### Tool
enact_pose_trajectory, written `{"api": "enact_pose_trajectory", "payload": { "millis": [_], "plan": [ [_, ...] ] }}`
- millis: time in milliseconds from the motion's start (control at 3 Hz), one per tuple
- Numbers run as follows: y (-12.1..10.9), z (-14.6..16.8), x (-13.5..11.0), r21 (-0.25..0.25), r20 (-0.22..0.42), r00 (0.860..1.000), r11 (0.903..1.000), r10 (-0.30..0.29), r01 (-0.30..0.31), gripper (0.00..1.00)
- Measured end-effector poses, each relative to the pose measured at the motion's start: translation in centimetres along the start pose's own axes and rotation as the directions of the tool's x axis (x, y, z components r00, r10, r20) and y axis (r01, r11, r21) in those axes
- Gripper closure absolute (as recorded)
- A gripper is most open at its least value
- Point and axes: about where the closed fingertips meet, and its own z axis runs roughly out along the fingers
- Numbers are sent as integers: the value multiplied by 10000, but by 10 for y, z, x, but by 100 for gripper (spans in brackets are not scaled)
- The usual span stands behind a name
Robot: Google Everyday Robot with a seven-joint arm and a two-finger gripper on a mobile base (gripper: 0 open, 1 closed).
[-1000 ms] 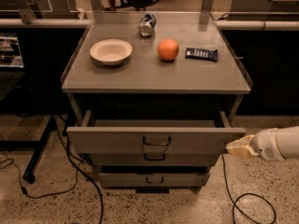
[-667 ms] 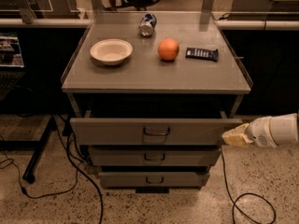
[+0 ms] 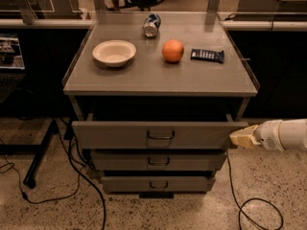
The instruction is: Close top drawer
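Contact seems to be at the right end: my fingers [image 3: 238, 138] lie against the 3 o'clock edge of the top drawer [image 3: 120, 134], with my white arm [image 3: 283, 135] reaching in from the picture's 3 o'clock side. The gripper is shut.

The top drawer stands partly pulled out from the grey cabinet. Its front juts forward past the two lower drawers [image 3: 192, 161], and there is a dark gap between it and the bench [image 3: 158, 80] above. Its small dark handle [image 3: 160, 136] sits at the centre of the front, well apart from my fingers, towards 9 o'clock of them.

On the bench a white bowl [image 3: 114, 52] sits at 9 o'clock of an orange [image 3: 172, 51]. A dark wrapped bar [image 3: 207, 55] lies at 3 o'clock of the orange, and a can [image 3: 151, 25] lies on its side at 11 o'clock of it. All four rest on top, apart from the drawer.

On the floor a black cable [image 3: 72, 176] trails past the cabinet's 8 o'clock corner near a black stand leg [image 3: 41, 150], and another cable [image 3: 259, 210] loops at 5 o'clock, below my arm.
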Motion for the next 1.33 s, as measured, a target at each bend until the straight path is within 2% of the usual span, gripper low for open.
{"api": "enact_pose_trajectory", "payload": {
  "millis": [333, 667, 1000, 1333],
  "plan": [
    [-17, 2, -14, 261, 596, 9982, 9996, 47, -62, 100],
    [-17, 1, -14, 261, 598, 9982, 9996, 47, -62, 100],
    [-39, -4, -41, 645, 1505, 9886, 9978, 24, -122, 100],
    [-39, -4, -41, 650, 1519, 9884, 9978, 23, -123, 100]
  ]
}}
